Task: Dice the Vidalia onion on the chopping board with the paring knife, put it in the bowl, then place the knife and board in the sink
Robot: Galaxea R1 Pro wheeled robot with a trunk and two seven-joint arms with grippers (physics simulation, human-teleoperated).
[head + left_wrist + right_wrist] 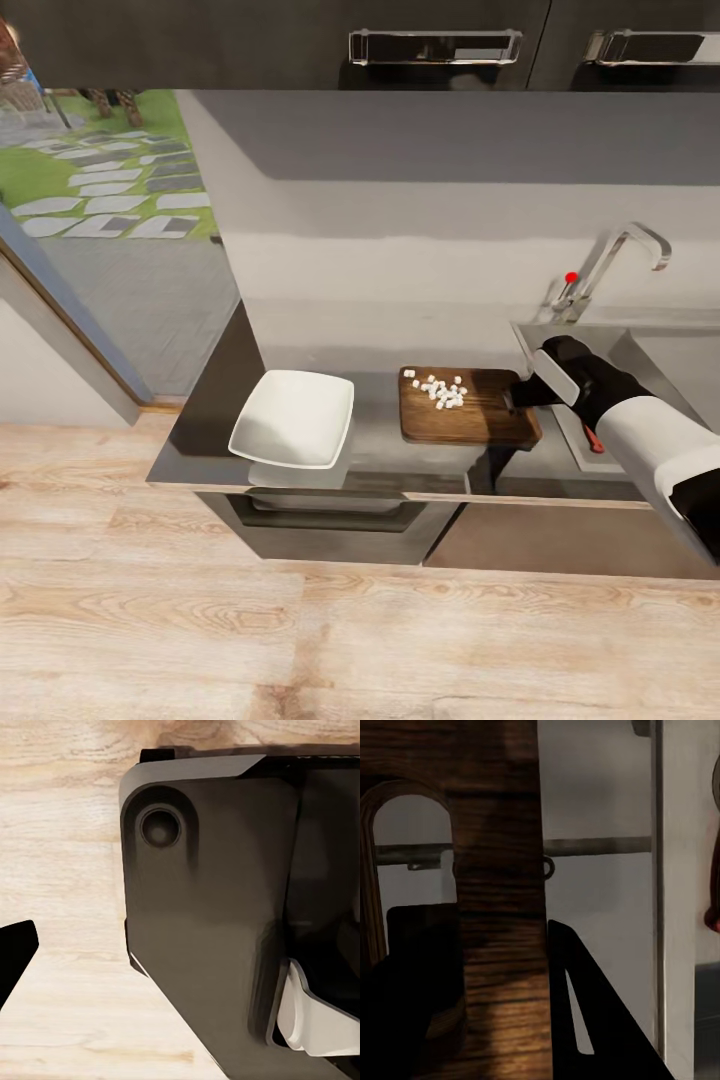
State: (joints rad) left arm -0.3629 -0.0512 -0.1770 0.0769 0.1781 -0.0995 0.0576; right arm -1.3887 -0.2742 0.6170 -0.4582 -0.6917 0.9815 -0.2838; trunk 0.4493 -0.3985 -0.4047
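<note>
Onion (440, 391) is diced and lies on the board (468, 420), not in the bowl (293, 418) near the desk's left edge. Right tool (522, 395) grips the board's sink-side end. Knife (593, 438) rests on the drainboard.

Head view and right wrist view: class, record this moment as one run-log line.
stage: onion diced | diced onion: on chopping board | bowl: empty | right end effector: at board's handle end | paring knife: beside sink
</note>
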